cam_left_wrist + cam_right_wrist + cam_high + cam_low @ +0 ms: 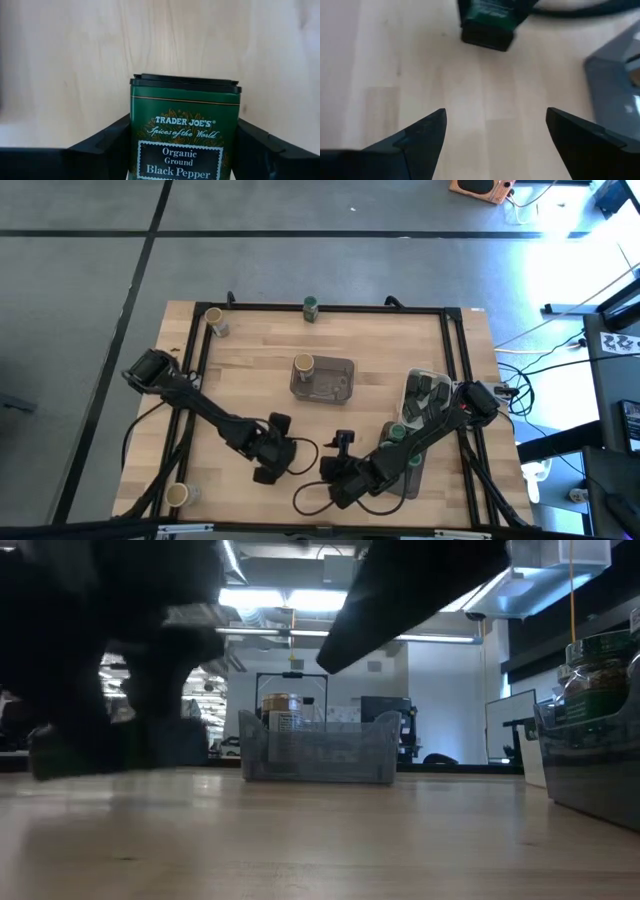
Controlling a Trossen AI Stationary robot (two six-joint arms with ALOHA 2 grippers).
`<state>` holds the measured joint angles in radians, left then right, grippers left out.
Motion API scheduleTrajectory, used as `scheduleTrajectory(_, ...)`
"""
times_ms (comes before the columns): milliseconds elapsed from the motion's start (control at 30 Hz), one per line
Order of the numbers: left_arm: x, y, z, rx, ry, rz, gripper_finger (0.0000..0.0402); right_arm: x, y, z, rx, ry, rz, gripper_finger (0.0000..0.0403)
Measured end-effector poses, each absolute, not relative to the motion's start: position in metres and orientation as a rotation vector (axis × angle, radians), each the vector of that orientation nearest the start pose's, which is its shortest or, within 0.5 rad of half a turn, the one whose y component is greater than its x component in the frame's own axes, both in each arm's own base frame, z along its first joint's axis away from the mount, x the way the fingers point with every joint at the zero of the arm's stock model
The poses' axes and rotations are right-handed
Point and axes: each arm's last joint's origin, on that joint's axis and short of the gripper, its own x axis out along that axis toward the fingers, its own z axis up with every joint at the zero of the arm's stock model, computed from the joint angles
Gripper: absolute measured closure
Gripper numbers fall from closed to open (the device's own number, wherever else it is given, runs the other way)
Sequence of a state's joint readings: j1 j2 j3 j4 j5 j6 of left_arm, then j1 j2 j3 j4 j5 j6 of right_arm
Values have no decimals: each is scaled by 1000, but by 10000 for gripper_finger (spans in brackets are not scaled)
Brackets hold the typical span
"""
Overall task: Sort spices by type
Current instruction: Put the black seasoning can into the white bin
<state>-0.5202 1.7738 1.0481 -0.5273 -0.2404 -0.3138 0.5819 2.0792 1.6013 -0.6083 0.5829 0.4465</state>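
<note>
A green black pepper tin with a dark lid lies label-up between the fingers of my left gripper, near the table's front middle. The same tin shows with its lid end toward my right gripper. That gripper stands open over bare wood just right of it. Tan-lidded jars stand at the far left corner, the near left corner and in the grey tray. A green-lidded jar stands at the far edge. My left gripper has the tin pinched between its two fingers, one on each narrow side, below the lid. The fingers come steeply from above and run along the tin, whose lid end points away from the wrist. Whether the tin rests on the wood is hidden.
A clear grey tray sits mid-table. A white tray with dark tins stands at the right. Beside it a dark tray holds green-lidded jars. A black frame rims the table.
</note>
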Motion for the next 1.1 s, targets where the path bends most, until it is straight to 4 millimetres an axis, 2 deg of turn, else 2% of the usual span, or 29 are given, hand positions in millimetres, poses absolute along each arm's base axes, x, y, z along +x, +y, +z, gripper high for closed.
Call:
scheduleTrajectory(133, 289, -163, 165, 196, 1057, -36, 147, 370, 230, 194, -222, 909, -120, 63)
scheduleTrajectory(267, 295, -177, 174, 208, 875, -54, 142, 358, 232, 209, -230, 902, -145, 63)
scheduleTrajectory(400, 299, -183, 172, 182, 711, -109, 146, 347, 237, 219, -261, 887, -154, 63)
scheduleTrajectory(567, 302, -180, 168, 133, 510, -121, 145, 342, 239, 229, -248, 865, -139, 63)
scheduleTrajectory(900, 296, -166, 165, 58, 200, -132, 143, 340, 236, 224, -253, 874, -173, 63)
scheduleTrajectory(1100, 296, -167, 149, 57, 201, -132, 142, 342, 228, 211, -230, 839, -248, 63)
